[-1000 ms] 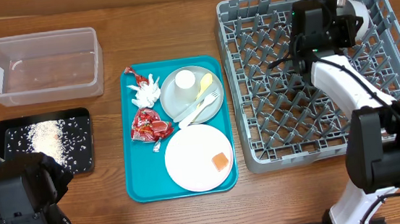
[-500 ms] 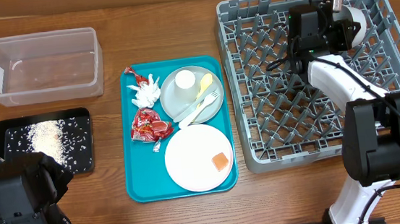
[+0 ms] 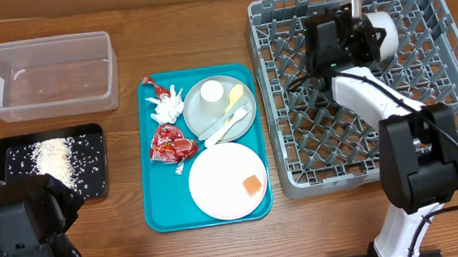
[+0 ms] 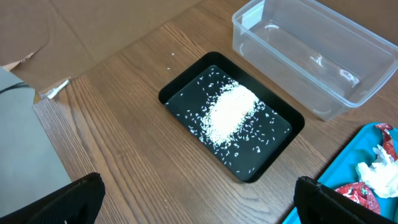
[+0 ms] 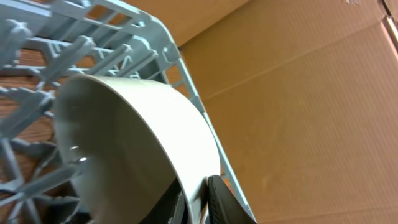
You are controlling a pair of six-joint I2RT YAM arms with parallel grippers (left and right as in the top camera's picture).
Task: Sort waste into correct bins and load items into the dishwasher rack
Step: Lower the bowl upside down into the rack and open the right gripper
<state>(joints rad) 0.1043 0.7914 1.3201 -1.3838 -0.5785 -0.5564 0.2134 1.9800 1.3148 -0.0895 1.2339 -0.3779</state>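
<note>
My right gripper is slightly open at the rim of the white bowl, held on its side over the back of the grey dishwasher rack. The teal tray holds the grey plate with the small white cup, pale yellow spoon and fork, the white plate with the orange cube, the red wrapper and the white napkin. My left gripper is open near the black tray holding rice.
The clear tub stands at the back left, beyond the black tray. Cardboard lies behind the rack. The rack's upright pegs surround the bowl.
My right gripper has carried the white bowl leftward over the rack's back rows. The left arm has not moved.
</note>
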